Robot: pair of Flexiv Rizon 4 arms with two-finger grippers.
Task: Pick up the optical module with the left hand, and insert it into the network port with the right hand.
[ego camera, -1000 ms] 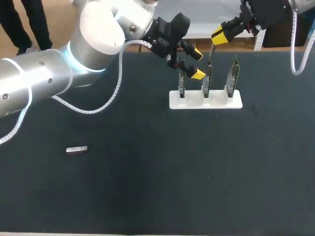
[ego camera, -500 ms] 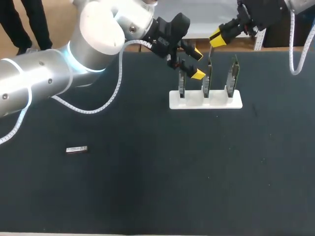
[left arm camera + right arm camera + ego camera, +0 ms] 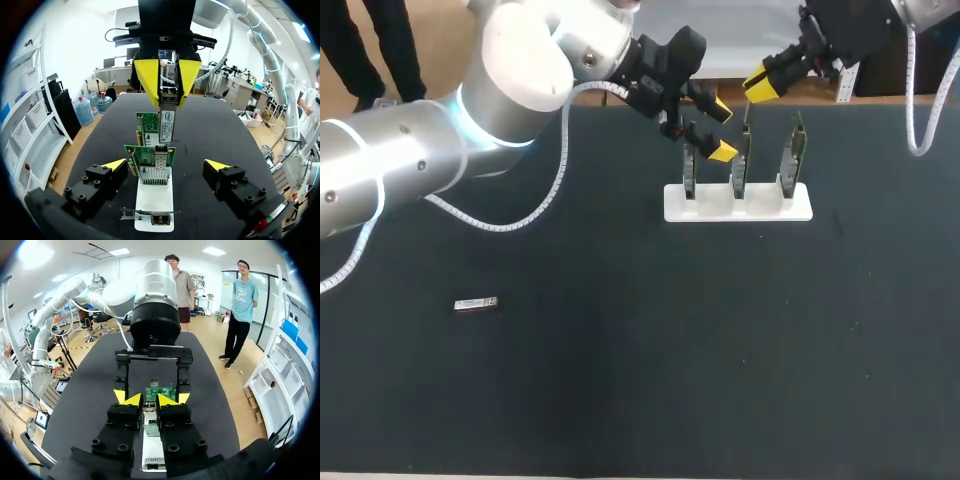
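Landmark: we take the white stand [image 3: 738, 203] on the dark surface [image 3: 620, 380]; three green cards [image 3: 792, 150] stand upright in it.
Left jaws: open, one on each side of the stand's end card, not touching it.
Right jaws: closed on the optical module [image 3: 167, 120], above the stand.
Optical module: it hangs down over the stand's middle card; we cannot tell if they touch.
Other: a small silver piece [image 3: 475, 304] lies well apart from the stand.

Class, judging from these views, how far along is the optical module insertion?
Looks done: pickup and handover, since the left end effector is open and empty. In hand: the right end effector grips the optical module above the network cards. Left: seating it in a port; it is not yet inserted.
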